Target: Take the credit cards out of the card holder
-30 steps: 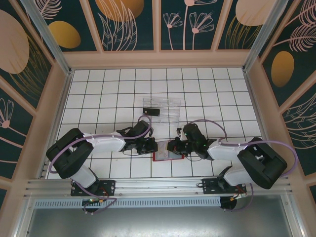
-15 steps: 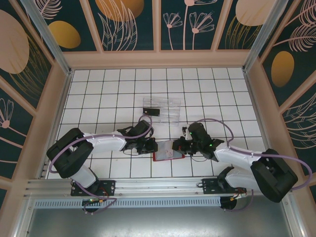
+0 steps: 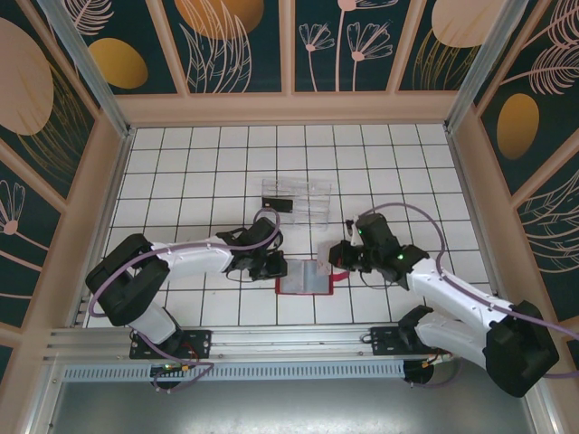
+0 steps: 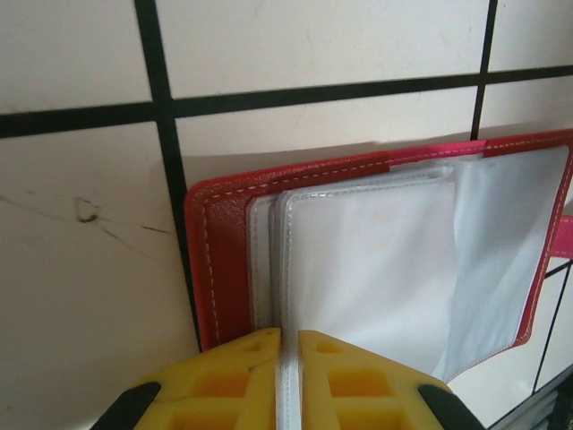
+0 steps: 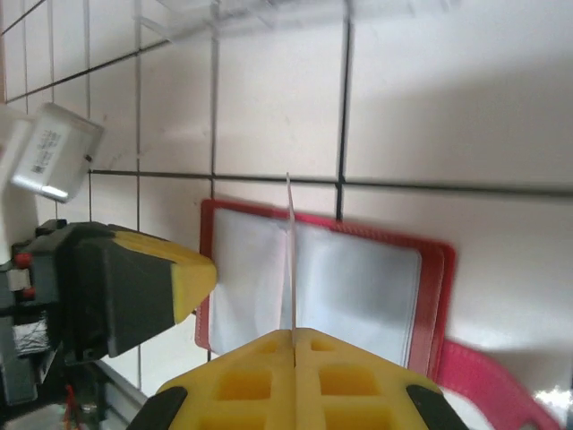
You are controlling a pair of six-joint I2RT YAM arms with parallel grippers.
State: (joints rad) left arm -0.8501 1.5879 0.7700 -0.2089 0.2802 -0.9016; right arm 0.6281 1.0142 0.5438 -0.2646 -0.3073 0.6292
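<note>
The card holder [image 3: 303,280] lies open on the white tiled table [image 3: 181,172], lower centre of the top view, red cover down and clear sleeves [image 4: 376,260] facing up. Its red tab [image 5: 488,381] trails off at the lower right of the right wrist view.

The left gripper [image 3: 278,268] sits at the holder's left edge in the top view. In the left wrist view its 2 yellow fingers [image 4: 242,367] stand almost together at the bottom of the frame, pinching the edge of 1 clear sleeve between them.

The right gripper [image 3: 331,262] sits at the holder's right edge. Its fingers [image 5: 242,381] are fully closed on a thin pale sheet [image 5: 290,260] standing edge-on above the open holder. It is a card.

A clear ridged tray [image 3: 308,201] lies above the holder in the top view, apart from it, with 1 dark credit card [image 3: 277,204] at its left end. The 2 grippers flank the holder and leave most of its right edge in view. The left gripper's yellow tip crowds the left of the right wrist view, below a grey labelled block [image 5: 52,150].
</note>
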